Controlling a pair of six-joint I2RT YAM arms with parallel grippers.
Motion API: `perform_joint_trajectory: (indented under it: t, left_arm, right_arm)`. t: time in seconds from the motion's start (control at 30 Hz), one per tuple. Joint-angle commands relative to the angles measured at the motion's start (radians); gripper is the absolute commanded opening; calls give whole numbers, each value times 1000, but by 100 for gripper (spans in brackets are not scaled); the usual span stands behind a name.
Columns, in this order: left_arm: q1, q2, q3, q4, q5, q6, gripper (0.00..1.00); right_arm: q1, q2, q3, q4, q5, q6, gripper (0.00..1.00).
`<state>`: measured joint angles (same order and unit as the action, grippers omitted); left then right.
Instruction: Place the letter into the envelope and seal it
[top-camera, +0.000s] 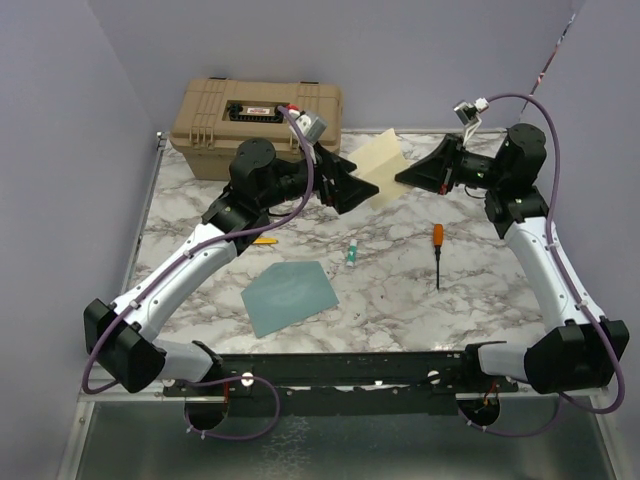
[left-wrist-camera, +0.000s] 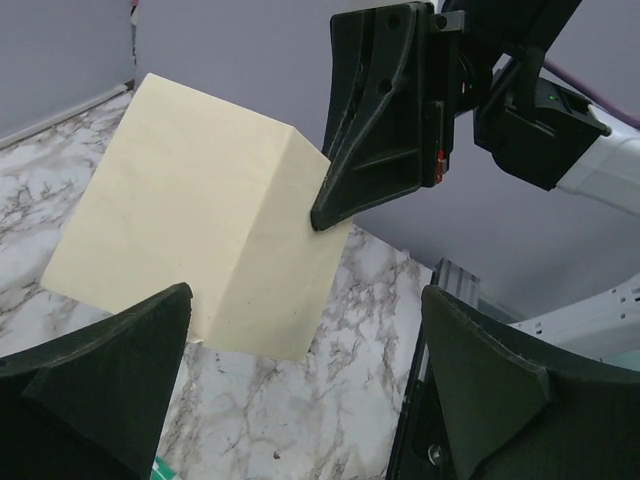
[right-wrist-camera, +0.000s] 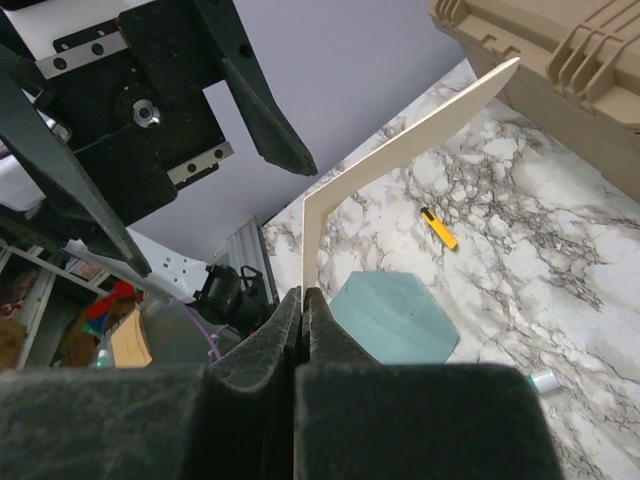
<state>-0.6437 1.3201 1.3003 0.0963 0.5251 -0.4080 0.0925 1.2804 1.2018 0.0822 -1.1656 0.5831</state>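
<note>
The cream letter hangs in the air above the back of the table, bent along a crease. My right gripper is shut on its right edge; in the right wrist view the jaws pinch the card, which shows edge-on. In the left wrist view the letter fills the middle with the right gripper's tip on it. My left gripper is open and empty, its fingers spread just short of the letter's near corner. The teal envelope lies flat on the table at front centre, also in the right wrist view.
A tan hard case stands at the back left, behind the left arm. An orange-handled screwdriver, a small green-and-white tube and a small yellow item lie on the marble table.
</note>
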Motion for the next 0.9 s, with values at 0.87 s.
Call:
perform_joint_trajectory:
  t: [0.87]
  left_arm:
    - [-13, -4, 56, -93, -4, 173, 96]
  right_arm:
    - [4, -30, 44, 12, -146, -2, 1]
